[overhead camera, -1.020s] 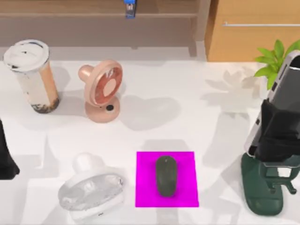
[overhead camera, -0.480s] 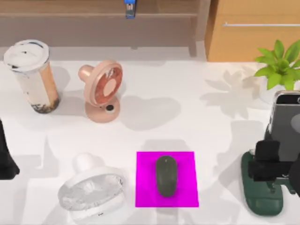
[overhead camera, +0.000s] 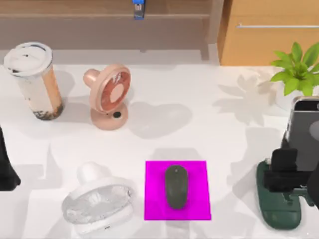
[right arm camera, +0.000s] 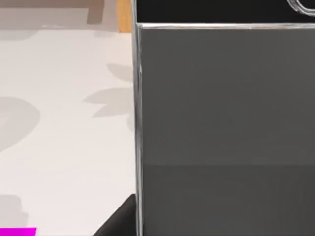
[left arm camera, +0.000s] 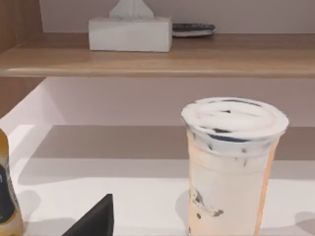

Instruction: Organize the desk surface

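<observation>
On the white desk [overhead camera: 199,99], our right gripper [overhead camera: 285,172] at the right edge stands over a dark green stand [overhead camera: 279,206], its fingers apparently closed on the lower edges of an upright phone [overhead camera: 304,132]. We judge the phone stiff, light, slick-faced and breakable, best pinched by its side edges, low down. Our left arm [overhead camera: 6,169] waits at the left edge; we cannot tell how its fingers stand. A mouse [overhead camera: 176,186] lies on a pink mat [overhead camera: 154,199].

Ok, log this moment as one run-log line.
right gripper: at phone over green stand | left arm: parked at table's left edge | mouse: on magenta mat
</observation>
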`<state>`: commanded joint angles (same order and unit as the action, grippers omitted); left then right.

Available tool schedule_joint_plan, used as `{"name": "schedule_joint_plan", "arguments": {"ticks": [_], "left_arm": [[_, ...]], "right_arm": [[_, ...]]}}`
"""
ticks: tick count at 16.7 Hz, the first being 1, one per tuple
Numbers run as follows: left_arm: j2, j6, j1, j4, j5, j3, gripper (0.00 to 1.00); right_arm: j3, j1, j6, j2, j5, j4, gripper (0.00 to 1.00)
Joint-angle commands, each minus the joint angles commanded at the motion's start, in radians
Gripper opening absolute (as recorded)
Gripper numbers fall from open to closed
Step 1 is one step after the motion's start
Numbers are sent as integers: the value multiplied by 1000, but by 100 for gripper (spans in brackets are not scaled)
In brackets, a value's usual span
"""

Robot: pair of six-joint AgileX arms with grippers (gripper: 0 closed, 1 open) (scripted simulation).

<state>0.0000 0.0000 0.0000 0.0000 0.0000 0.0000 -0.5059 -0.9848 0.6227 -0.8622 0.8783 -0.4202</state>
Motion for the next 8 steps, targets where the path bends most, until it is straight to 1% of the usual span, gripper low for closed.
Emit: {"name": "schedule_joint_plan", "arguments": {"ticks": [8], "left_arm": [[0, 0, 0, 0, 0, 0, 100]], "right_arm": [[0, 0, 0, 0, 0, 0, 90]]}}
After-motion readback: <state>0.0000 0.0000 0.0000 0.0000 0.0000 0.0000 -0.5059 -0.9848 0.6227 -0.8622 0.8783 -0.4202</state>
